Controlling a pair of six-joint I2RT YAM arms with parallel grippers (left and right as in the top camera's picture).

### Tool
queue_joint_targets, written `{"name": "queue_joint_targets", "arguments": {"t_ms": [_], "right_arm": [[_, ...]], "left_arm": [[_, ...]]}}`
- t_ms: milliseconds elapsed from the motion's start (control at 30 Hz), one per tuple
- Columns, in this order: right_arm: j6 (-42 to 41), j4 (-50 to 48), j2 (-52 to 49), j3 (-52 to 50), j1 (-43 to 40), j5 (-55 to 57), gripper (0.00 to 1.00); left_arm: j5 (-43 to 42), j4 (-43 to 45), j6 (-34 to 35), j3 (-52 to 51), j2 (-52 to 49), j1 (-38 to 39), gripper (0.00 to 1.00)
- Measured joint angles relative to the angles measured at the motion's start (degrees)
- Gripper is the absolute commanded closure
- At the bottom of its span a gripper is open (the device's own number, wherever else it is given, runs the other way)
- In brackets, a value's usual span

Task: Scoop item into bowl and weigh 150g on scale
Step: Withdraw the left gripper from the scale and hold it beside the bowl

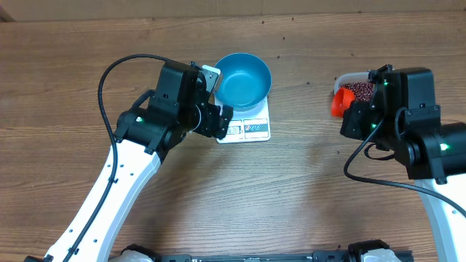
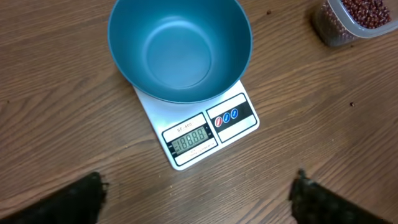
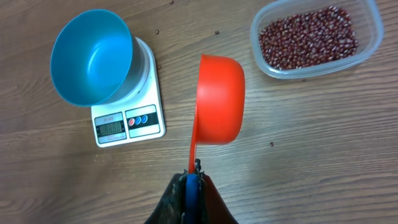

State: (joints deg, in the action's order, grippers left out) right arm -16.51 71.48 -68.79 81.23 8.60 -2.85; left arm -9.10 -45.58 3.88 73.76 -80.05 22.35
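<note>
The blue bowl (image 1: 244, 78) (image 2: 180, 50) (image 3: 92, 56) stands empty on the white scale (image 1: 251, 129) (image 2: 208, 134) (image 3: 127, 121), whose display is lit. My left gripper (image 1: 220, 121) (image 2: 199, 196) hovers open at the left edge of the scale, its fingers (image 2: 81, 199) wide apart with nothing between them. My right gripper (image 3: 194, 180) is shut on the handle of an orange scoop (image 1: 338, 103) (image 3: 219, 99), which is turned on its side above the table. The red-brown beans (image 1: 358, 90) (image 3: 308, 37) (image 2: 367, 11) lie in a clear tub to the right of the scale.
The clear plastic tub (image 3: 367, 53) (image 2: 329, 28) sits at the right, partly under my right arm (image 1: 408, 116) in the overhead view. A few stray beans dot the wooden table (image 1: 306, 182) near the bowl. The left arm (image 1: 131, 167) crosses the table's left half.
</note>
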Motion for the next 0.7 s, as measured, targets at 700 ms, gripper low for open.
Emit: {"name": "queue_joint_targets", "arguments": {"t_ms": [700], "right_arm": [[0.02,-1.57,0.0,-0.02,0.0,-3.93,0.96]], "left_arm": [[-0.17,-0.55,-9.97,0.02,0.0,0.0,0.0]]}}
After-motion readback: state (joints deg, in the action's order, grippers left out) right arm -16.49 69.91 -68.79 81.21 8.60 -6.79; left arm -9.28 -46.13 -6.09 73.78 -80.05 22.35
